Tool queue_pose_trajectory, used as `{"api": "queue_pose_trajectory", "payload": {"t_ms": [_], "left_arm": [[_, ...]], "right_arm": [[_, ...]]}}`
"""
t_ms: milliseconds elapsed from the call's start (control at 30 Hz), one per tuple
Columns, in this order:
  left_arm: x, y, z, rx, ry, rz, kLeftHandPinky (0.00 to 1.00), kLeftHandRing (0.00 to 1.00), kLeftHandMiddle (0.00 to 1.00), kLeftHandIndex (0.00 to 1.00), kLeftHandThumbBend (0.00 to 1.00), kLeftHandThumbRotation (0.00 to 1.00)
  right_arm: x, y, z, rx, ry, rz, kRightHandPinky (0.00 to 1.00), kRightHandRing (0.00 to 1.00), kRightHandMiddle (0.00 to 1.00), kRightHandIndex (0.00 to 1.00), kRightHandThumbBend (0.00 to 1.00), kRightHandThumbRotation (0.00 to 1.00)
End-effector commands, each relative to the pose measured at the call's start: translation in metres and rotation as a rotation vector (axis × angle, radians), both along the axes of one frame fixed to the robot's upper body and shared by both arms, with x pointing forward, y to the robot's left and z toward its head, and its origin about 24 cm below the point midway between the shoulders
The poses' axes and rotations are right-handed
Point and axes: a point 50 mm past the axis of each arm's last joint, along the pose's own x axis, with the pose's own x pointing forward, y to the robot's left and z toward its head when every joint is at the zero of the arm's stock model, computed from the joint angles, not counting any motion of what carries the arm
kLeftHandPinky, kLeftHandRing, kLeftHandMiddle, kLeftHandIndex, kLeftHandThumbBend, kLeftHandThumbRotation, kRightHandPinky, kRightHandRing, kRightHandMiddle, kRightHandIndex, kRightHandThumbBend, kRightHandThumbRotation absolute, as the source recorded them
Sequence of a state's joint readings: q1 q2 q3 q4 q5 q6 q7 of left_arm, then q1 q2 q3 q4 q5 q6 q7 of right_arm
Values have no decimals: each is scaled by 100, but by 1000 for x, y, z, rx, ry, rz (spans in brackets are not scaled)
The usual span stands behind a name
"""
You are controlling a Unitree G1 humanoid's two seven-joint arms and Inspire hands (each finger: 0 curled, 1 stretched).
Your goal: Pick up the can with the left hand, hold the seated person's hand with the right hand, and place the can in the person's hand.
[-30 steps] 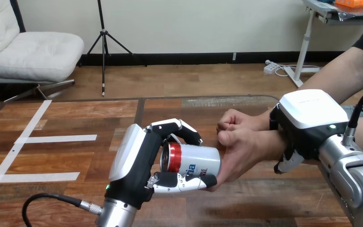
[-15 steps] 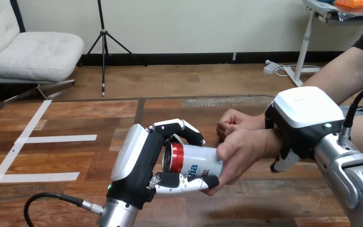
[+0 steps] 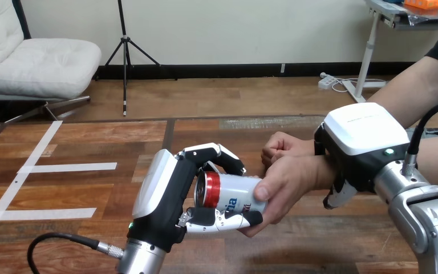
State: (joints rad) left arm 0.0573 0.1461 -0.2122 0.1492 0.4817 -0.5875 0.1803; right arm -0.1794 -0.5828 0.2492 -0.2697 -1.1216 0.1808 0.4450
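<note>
— Red-topped can (image 3: 231, 193): where does it sit?
— On its side in the left hand (image 3: 162, 200), fingers and thumb curled round it. Its long axis runs rightward into the person's hand (image 3: 285, 184), which closes on the far end.
— And beyond that?
— The right hand (image 3: 362, 142) clasps the person's wrist (image 3: 321, 171). I judge the left hand need only let go.

Can (image 3: 234, 196) white w/ red band + blue print; left hand (image 3: 168, 200) and right hand (image 3: 359, 148) blk w/ white shells; table (image 3: 91, 228) brown wood, white tape stripes (image 3: 74, 167).
</note>
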Motion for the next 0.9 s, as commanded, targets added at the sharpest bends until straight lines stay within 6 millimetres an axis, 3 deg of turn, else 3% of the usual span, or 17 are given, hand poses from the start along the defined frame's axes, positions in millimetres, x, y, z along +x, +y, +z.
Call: {"api": "queue_pose_trajectory", "payload": {"t_ms": [0, 867], "left_arm": [[10, -10, 19, -25, -84, -28, 29, 35, 41, 44, 72, 0], [9, -10, 18, -30, -79, -27, 29, 36, 42, 44, 71, 0]], "right_arm": [[2, 31, 25, 47, -101, 126, 20, 28, 38, 49, 91, 0], [2, 38, 28, 62, -92, 154, 26, 33, 40, 50, 91, 0]]}}
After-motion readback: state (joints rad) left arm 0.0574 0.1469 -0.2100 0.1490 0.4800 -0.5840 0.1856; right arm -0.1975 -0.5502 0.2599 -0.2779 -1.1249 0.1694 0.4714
